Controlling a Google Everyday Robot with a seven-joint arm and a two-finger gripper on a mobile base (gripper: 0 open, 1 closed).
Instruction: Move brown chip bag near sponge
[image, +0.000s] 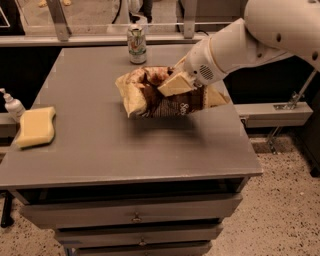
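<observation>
Pump bottle (13, 106) stands at the table's (100, 155) 9 o'clock edge, with the sponge (36, 126) just beside it toward 8 o'clock. Soda can (136, 44) stands at 12 o'clock. The brown chip bag (150, 97) hangs just clear of the surface, right of centre, well apart from the sponge. The gripper (177, 82) is clamped on the bag's crumpled top.

Risks noted:
- The glossy foil may slip from the pinch.
- The sagging left end may drag.
- An overlong carry toward 9 o'clock could shove the sponge or bottle off the edge.

One camera here, high in front of the bench (100, 150), tilted down toward the far rail (90, 39), fairly close. The pincer (173, 85) clamps the brown chip bag (145, 102) near centre.
</observation>
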